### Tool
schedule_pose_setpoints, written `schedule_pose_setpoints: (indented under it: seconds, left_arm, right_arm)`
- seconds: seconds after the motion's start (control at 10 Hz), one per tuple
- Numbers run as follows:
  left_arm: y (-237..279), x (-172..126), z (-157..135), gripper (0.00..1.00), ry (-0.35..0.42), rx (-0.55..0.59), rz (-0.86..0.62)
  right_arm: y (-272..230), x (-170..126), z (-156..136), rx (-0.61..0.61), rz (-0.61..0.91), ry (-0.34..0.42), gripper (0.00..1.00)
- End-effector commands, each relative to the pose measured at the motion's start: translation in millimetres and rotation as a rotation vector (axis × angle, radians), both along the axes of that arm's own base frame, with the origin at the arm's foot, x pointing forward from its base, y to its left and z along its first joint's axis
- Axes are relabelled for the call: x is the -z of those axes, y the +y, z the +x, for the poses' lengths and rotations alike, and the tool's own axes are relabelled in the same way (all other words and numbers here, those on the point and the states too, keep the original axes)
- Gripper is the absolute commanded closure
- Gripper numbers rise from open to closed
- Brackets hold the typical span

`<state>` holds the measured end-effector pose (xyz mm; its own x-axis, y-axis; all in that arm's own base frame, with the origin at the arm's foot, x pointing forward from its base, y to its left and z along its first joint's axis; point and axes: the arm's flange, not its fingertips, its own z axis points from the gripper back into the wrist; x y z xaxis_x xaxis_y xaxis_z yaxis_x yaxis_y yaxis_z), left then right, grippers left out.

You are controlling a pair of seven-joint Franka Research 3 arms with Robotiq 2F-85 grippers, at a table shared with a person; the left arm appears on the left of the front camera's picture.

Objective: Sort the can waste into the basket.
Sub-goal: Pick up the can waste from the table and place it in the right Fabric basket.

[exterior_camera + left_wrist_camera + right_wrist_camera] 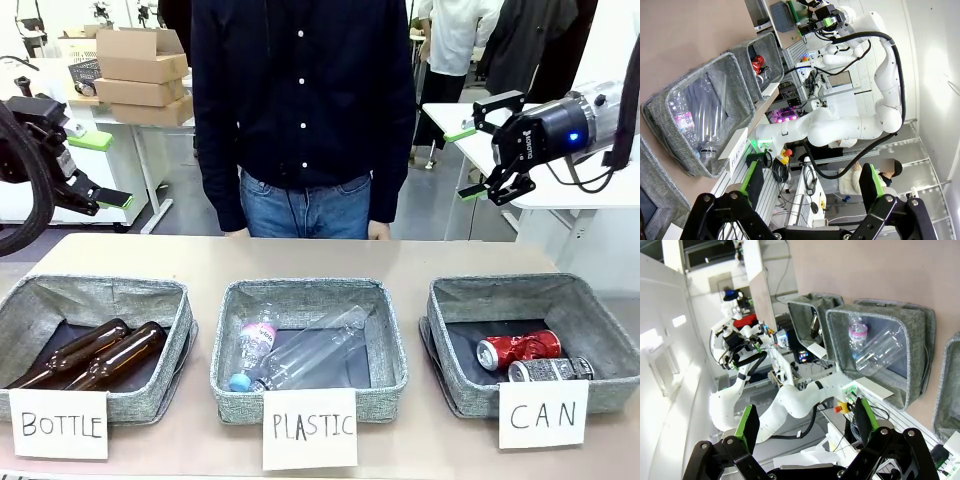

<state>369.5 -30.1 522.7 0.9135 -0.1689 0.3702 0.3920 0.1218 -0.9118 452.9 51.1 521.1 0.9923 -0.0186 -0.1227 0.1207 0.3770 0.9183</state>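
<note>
Both cans lie in the right basket (600, 320), the one behind the "CAN" card (543, 413): the red can (518, 350) on its side near the middle, the silver can (550, 370) with dark print just beside it, nearer the front wall. Their place suggests the sorting is done, since no can shows on the bare table (300, 255) or in the other bins. The plastic bottles (300, 355) lie in the middle bin (310, 295) and the brown bottles (95, 355) in the left bin (90, 292), each behind its own card.

The left gripper (100, 170) hangs high at the far left, well apart from the bins, jaws spread and holding nothing. The right gripper (482, 160) hangs high at the far right, above and beyond the basket, tilted toward the middle, jaws likewise spread and empty. Both look withdrawn to a resting pose, probably to leave the table free. A person (300, 110) stands at the far side, hands resting at the table's edge.
</note>
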Motion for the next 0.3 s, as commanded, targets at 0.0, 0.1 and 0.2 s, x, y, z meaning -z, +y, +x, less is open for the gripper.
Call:
schedule_pose_setpoints:
  seconds: [0.0,0.1,0.2]
  left_arm:
    - [-0.3,-2.8,0.0,0.0,-0.002,-0.008,-0.01]
    - [-0.3,-2.8,0.0,0.0,-0.002,-0.008,-0.01]
    - [-0.3,-2.8,0.0,0.0,-0.002,-0.008,-0.01]
  right_arm:
    - [-2.8,-1.9,0.2,-0.015,-0.007,-0.007,0.0]
    - [-2.8,-1.9,0.2,-0.015,-0.007,-0.007,0.0]
    - [-2.8,-1.9,0.2,-0.015,-0.007,-0.007,0.0]
